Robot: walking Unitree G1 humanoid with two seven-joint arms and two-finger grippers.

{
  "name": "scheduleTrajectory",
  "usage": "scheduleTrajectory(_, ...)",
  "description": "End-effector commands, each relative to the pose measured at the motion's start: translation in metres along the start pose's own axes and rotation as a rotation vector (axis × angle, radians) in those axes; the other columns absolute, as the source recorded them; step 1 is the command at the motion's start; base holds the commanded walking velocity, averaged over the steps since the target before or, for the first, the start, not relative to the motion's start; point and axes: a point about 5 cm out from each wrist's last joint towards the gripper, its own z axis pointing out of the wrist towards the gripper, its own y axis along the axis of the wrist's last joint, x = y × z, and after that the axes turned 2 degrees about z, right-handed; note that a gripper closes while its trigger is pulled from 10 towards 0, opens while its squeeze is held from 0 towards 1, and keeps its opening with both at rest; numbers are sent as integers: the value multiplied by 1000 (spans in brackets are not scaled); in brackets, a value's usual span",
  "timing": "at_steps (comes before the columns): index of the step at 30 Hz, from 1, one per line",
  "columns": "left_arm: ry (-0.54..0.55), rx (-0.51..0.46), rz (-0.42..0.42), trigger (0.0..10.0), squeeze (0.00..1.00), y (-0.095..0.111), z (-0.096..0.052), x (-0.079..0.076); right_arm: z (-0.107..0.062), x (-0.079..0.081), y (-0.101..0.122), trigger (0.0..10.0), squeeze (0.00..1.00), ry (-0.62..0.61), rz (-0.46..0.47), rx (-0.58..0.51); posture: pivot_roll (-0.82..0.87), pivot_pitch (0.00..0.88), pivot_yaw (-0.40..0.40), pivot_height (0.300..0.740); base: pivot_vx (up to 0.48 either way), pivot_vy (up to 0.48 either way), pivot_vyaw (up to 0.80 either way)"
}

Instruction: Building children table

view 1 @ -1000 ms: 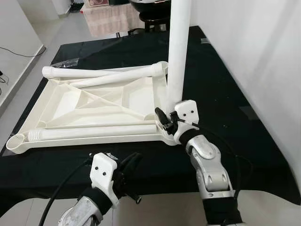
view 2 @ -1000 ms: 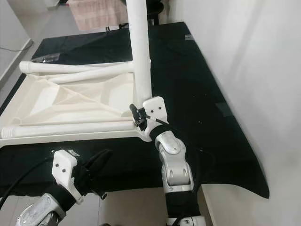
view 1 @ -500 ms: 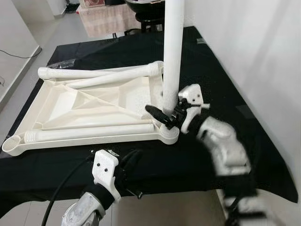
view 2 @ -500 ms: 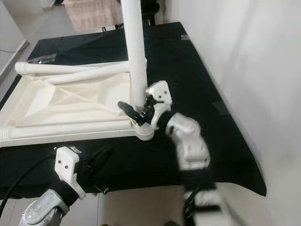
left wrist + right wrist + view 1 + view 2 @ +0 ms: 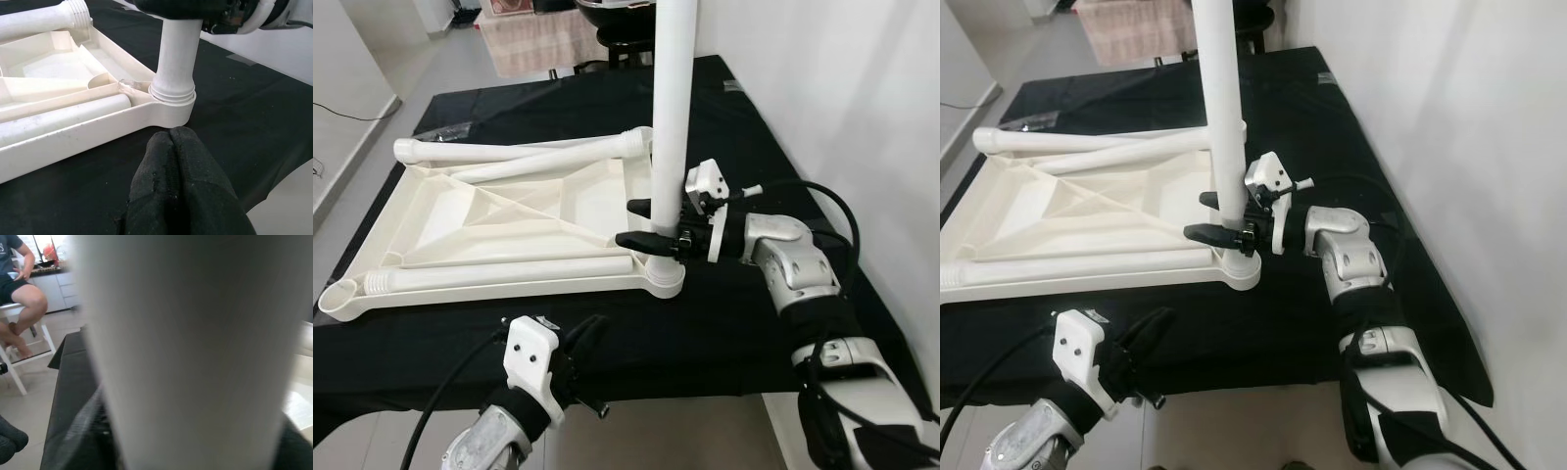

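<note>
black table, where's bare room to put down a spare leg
Free: the black table's strip between the upright leg and the white wall, and the far end beyond the upside-down tabletop. Crowded: the near right corner, where the right hand straddles that leg, and the near edge by the left hand.

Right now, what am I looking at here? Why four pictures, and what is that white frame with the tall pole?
It is a humanoid robot with two arms. Two pictures come from cameras in its head, two from its wrists. On a black-covered table lies a white children's table top, upside down, with loose legs resting in it. One leg stands upright in a corner socket. The right gripper reaches in from the side, a finger on either side of that leg. The left gripper waits, shut, near the table edge.
</note>
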Motion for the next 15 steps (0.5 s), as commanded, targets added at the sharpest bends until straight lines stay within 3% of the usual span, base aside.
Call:
scheduleTrajectory(1, 3, 10, 7, 10000, 0, 0, -3, -1, 10, 5, -3, 0, 0, 66, 6, -8, 44, 146, 56, 740, 0, 0, 0)
scheduleTrajectory(13, 2, 5, 1, 10000, 0, 1, -2, -2, -8, 0, -15, 0, 0, -83, -55, 16, 24, 155, 51, 740, 0, 0, 0)
scheduleTrajectory(14, 2, 4, 0, 10000, 0, 1, -2, -2, -11, 1, -18, 0, 0, -114, -66, 27, 24, 155, 51, 740, 0, 0, 0)
scheduleTrajectory(15, 2, 3, 1, 10000, 0, 1, -2, -2, -13, 10, -35, 0, 0, -293, -12, 40, 18, 154, 36, 740, 0, 0, 0)
